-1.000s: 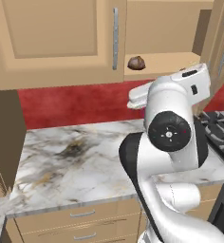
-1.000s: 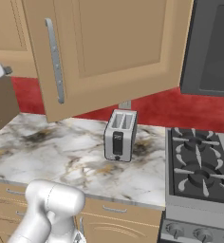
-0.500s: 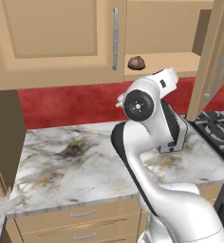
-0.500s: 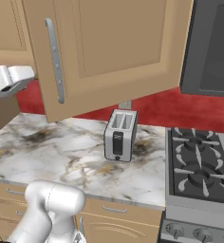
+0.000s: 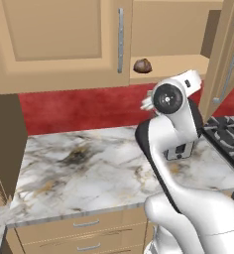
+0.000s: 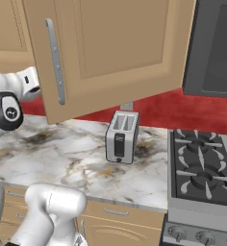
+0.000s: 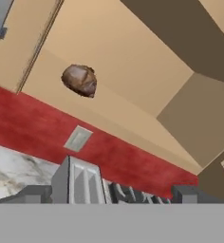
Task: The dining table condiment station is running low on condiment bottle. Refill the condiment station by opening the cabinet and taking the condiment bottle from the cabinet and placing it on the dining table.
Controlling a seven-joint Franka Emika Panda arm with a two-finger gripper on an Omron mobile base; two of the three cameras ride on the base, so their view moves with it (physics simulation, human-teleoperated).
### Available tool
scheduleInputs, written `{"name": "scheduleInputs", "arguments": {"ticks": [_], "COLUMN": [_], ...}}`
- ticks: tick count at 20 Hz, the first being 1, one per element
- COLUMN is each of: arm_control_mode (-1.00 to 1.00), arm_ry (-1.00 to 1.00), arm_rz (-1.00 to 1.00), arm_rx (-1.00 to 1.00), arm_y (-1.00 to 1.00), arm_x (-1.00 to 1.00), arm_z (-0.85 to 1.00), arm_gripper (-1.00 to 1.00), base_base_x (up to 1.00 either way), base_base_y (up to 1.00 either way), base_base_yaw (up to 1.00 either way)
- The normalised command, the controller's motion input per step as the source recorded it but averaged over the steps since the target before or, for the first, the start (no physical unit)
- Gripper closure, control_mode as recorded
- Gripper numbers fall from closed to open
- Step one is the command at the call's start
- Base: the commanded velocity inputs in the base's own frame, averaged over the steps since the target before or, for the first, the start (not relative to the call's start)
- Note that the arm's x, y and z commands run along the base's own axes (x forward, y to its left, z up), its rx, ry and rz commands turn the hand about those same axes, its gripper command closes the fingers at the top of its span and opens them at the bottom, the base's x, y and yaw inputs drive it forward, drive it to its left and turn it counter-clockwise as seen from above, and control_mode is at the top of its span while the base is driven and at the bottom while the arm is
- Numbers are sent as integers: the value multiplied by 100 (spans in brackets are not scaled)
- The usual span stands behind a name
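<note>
My fingers [image 7: 186,193] are spread wide and hold nothing. They point forward and slightly down, towards the front edge of the open cabinet's shelf and the wall below it. One small brown rounded thing [image 7: 79,79] sits on that shelf, above my fingers and well apart from them. I cannot tell whether it is the condiment bottle, because its shape reads more as a lump than as a slim bottle.

That is my first worry: I may close on the wrong thing. It also looks round enough to roll or skid back if one finger touches it before the other. Coming from this low, I judge the shelf's front edge lies in my path and I could strike it. The swung-open door [image 6: 110,48] hangs near my hand, so a wide swing could knock it. The toaster [image 6: 121,137] stands on the counter [image 5: 89,163] beneath my fingers, and anything I drop would land on or beside it.

My count is one brown thing, one toaster, one wall outlet [image 7: 77,138], one shut door, one open door and two bar handles.
</note>
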Motion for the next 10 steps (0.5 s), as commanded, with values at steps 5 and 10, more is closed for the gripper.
{"name": "scheduleInputs", "arguments": {"ticks": [5, 10], "arm_control_mode": [-100, -100], "arm_ry": [1, 0], "arm_rz": [-3, -5], "arm_rx": [0, 0], "arm_y": [-76, -81], "arm_x": [-16, -25], "arm_z": [-5, -2], "arm_gripper": [-100, -100], "base_base_x": [0, 0], "base_base_y": [0, 0], "base_base_yaw": [0, 0]}}
